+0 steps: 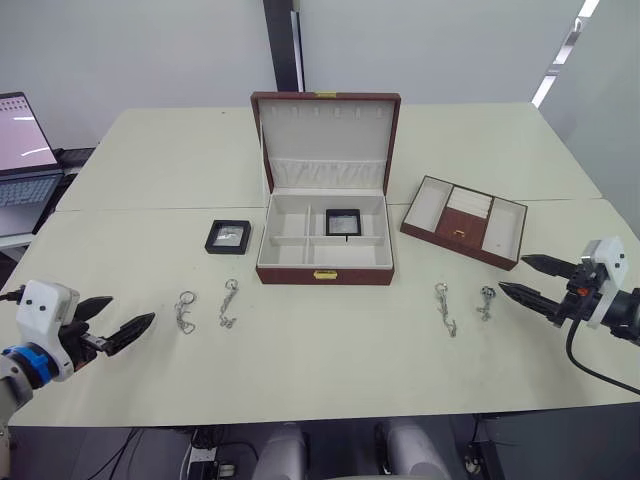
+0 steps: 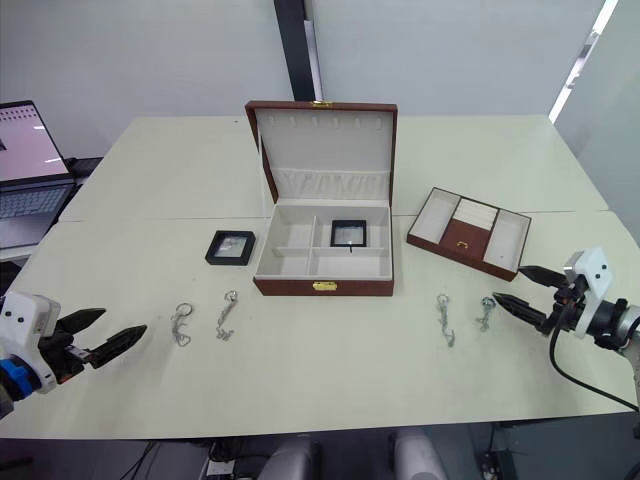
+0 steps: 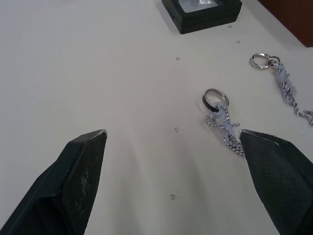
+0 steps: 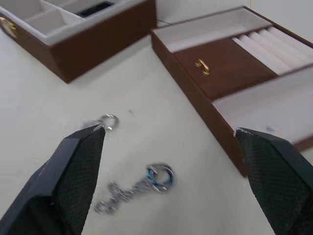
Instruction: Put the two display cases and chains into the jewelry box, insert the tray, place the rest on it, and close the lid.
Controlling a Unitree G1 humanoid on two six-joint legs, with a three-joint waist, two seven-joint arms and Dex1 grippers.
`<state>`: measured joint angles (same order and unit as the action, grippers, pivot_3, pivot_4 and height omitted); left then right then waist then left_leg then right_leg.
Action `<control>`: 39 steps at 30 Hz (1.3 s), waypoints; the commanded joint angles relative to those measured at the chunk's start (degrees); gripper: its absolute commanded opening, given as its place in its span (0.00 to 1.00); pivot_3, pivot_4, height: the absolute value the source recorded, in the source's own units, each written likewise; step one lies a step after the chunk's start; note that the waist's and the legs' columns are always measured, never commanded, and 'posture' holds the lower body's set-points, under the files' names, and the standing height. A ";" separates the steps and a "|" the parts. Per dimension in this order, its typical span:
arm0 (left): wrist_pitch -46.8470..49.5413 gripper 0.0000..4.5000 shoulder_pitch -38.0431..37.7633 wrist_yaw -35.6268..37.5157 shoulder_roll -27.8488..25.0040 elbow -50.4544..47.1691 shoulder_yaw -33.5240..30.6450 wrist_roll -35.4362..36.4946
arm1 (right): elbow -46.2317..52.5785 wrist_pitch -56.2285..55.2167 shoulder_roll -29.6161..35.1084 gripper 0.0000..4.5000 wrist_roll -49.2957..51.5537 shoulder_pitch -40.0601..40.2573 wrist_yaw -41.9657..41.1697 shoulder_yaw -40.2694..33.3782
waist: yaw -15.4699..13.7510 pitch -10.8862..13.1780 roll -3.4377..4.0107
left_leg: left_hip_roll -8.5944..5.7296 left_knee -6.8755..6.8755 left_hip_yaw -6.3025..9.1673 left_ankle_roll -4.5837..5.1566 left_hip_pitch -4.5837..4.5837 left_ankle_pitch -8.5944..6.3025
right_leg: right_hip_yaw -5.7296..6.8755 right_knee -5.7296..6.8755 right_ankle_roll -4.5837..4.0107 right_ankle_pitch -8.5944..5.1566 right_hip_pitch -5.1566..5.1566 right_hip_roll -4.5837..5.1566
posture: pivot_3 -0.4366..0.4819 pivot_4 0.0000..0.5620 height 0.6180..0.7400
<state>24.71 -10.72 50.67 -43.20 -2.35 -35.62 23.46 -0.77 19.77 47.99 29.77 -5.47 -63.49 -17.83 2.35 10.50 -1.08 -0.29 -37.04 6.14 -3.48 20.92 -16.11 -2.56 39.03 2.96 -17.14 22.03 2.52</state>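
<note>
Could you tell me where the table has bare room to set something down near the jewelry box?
Bare table lies in front of the jewelry box, between the two left chains and the two right chains. There is also room beyond the tray. It is tighter left of the box, where one display case sits, and in the narrow gap between box and tray.

Tool (image 4: 168, 181) open – chain (image 4: 134, 188) between, tray (image 4: 230, 63) beyond.
</note>
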 commanded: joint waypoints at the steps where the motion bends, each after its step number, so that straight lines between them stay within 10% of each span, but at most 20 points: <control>1: -0.16 1.00 -0.73 -3.80 2.82 -5.29 -0.25 1.30 | 11.25 4.73 -0.26 1.00 5.44 -0.96 0.11 1.17 | -0.01 -0.01 -0.01 | 0.00 0.00 0.00 0.00 0.00 0.00 | 0.00 0.00 0.00 0.00 0.00 0.01 | 0.48 0.27 1.00; 18: -5.22 1.00 -2.57 -20.62 21.38 -11.91 7.13 0.07 | 22.67 9.20 -2.81 1.00 7.87 -8.10 0.85 12.54 | -0.68 -0.07 -0.13 | -0.09 -0.01 0.05 0.00 0.03 0.00 | 0.06 -0.07 0.01 0.00 -0.02 0.07 | 0.48 0.27 1.00; 35: -9.04 1.00 -0.46 -21.76 20.14 0.03 12.17 -4.11 | 24.18 10.20 -3.09 1.00 8.18 -7.71 2.33 13.16 | -0.64 -0.26 0.14 | -0.10 0.00 0.03 0.00 -0.01 0.00 | 0.05 -0.06 0.01 0.00 -0.04 0.04 | 0.48 0.27 1.00; 39: -8.74 0.80 -0.82 -20.92 19.71 1.23 12.24 -3.48 | 23.96 10.14 -3.16 1.00 8.13 -7.52 2.24 13.16 | -0.57 -0.37 0.29 | -0.09 0.01 0.02 0.00 -0.03 0.00 | 0.05 -0.07 0.01 0.00 -0.05 0.03 | 0.48 0.27 1.00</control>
<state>14.51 -9.98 29.06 -23.70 -3.41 -24.51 19.88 21.73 30.35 44.53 37.18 -12.73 -61.17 -3.30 1.78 10.13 -0.79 -0.39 -37.03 6.15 -3.48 20.89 -16.12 -2.53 38.96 2.97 -17.14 21.98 2.56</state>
